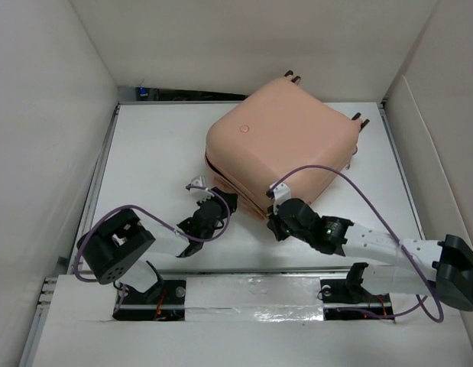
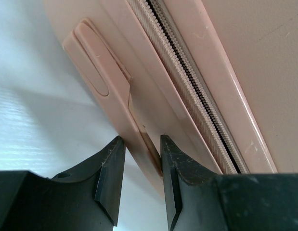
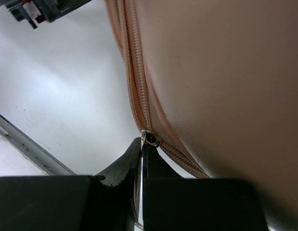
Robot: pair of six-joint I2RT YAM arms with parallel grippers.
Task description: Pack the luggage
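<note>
White table (image 1: 152, 153), walled enclosure: closed peach-pink suitcase (image 1: 278, 141) lies flat at far centre-right; right gripper (image 3: 141, 144) clenched on zipper pull (image 3: 150, 138) at near edge, presumably to run the zip; left gripper (image 2: 139, 144) jaws closed on side carry handle, likely bracing.

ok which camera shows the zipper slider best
Right wrist: the zipper slider sits close and sharp at the tips of the right gripper, on the luggage seam. Left wrist shows only zipper track, no slider. In top external the right gripper blocks that spot.
</note>
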